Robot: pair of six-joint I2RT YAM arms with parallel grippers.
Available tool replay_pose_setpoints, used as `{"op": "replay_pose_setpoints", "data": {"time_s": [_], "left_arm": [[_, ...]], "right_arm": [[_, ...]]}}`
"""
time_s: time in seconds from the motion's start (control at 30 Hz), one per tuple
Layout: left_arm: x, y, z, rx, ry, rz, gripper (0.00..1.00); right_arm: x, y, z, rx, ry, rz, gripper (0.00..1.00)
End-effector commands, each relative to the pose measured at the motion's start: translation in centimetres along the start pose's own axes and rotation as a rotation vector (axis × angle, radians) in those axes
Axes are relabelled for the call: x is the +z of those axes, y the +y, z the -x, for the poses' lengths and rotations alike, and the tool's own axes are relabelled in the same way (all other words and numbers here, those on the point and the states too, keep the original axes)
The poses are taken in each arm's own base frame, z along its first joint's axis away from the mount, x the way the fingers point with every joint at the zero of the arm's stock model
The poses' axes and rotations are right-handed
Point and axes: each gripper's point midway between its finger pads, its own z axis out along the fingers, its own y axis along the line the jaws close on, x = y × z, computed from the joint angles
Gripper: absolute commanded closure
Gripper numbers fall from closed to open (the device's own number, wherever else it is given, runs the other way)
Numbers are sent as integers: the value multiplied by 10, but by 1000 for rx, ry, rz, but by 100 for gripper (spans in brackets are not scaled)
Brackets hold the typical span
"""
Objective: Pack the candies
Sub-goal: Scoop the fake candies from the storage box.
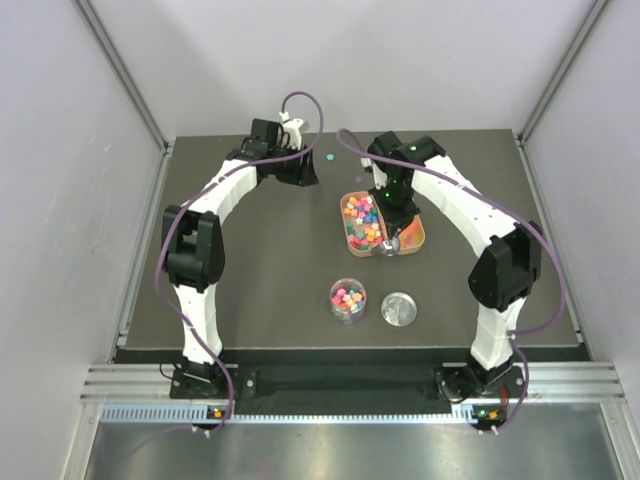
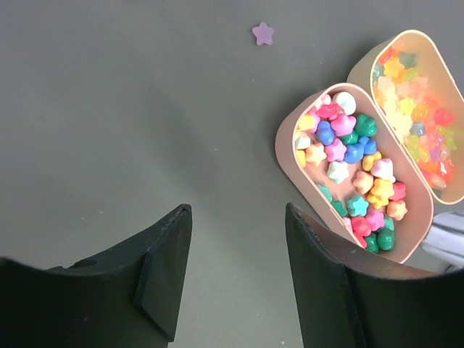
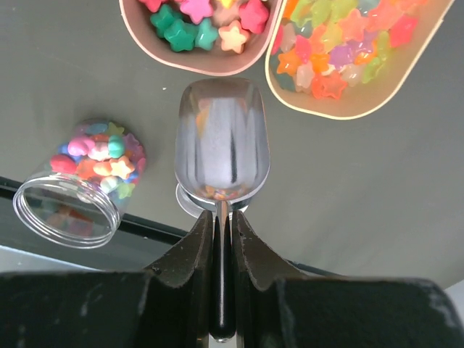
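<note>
Pastel and bright colours mark the candies [image 2: 341, 148] — small star and blob shapes heaped in a pink tub [image 2: 285, 141], with a glassier, translucent lot in a second tub [image 2: 455, 190] touching it along one long side. More of them are seen in a clear jar [image 3: 65, 214], open-mouthed and partly filled, set apart from the pink tub on the side toward the arm bases, with a round metal lid [image 1: 399, 309] laid just beside it. One purple stray [image 2: 262, 32] lies on the dark table [image 2: 109, 109], away from the pink tub (outside every container).

The pieces are judged light, hard and smooth, apt to roll and bounce, and far too small to be pinched singly by such broad fingers. They are better taken in bulk with the metal scoop [image 3: 221, 138], which can be pushed low into the heap and lifted level so that nothing is spilled. The scoop's thin handle is clamped between the fingers of the right gripper [image 3: 221, 239], and its bowl is held just off the near end of the pink tub, between tub and jar — whether anything is carried in it cannot be told, since little beyond reflections is made out. The left gripper [image 2: 235, 239] is released, with nothing between its fingers, near the pink tub on the side away from the second tub.
</note>
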Motion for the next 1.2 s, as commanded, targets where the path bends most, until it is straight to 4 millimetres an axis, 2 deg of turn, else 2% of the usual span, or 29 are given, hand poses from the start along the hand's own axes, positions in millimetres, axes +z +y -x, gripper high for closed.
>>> {"op": "replay_pose_setpoints", "data": {"time_s": [0.0, 0.13, 0.37, 0.6, 0.77, 0.9, 1.17], "left_arm": [[1, -4, 20, 13, -63, -24, 41], [1, -5, 18, 15, -60, -33, 41], [6, -5, 15, 8, -52, -47, 40], [6, -9, 18, -6, -59, -68, 40], [5, -9, 16, -8, -55, -66, 40], [2, -8, 11, -5, -50, -56, 40], [-4, -8, 2, -3, -44, -47, 40]], "right_arm": [[-9, 4, -2, 10, 31, 22, 100], [-21, 4, -1, -6, 3, 30, 100], [-43, 12, -18, -52, -25, 60, 100], [-53, 13, -14, -64, -68, 44, 100], [-39, 12, -11, -62, -38, 27, 100], [-18, 8, -8, -44, 16, 8, 100], [8, 0, 0, -13, 77, -7, 100]]}}
